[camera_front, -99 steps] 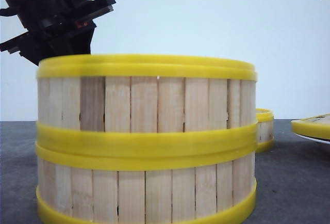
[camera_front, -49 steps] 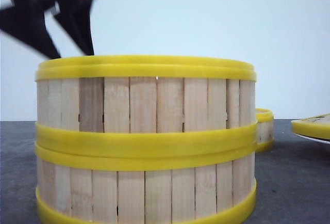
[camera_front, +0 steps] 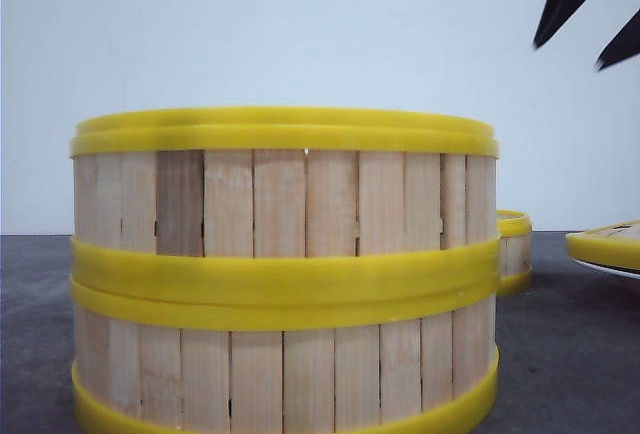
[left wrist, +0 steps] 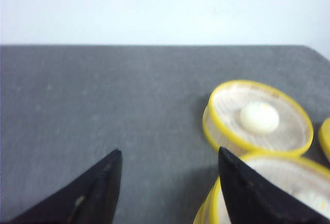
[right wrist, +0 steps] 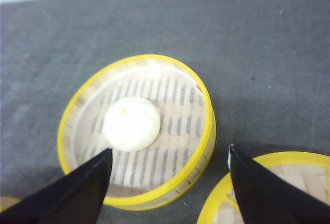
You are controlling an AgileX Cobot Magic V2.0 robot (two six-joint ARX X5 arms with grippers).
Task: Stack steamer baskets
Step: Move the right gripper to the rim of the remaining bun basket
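Two steamer baskets stand stacked close to the front camera, the upper one seated on the lower one. A third steamer basket sits behind at the right, alone on the table; it holds a white bun. My right gripper hangs open above this single basket, nothing between its fingers; its dark fingertips show at the front view's top right. My left gripper is open and empty over bare table, beside the stack's top rim. The single basket lies beyond it.
A flat yellow-rimmed woven lid lies at the far right, next to the single basket, and shows again as a lid under my right finger. The grey table ends at a white wall behind.
My left gripper has swung up and out of the front view's top left. My right gripper's fingers have come down and leftward into the top right corner. The baskets have not moved.
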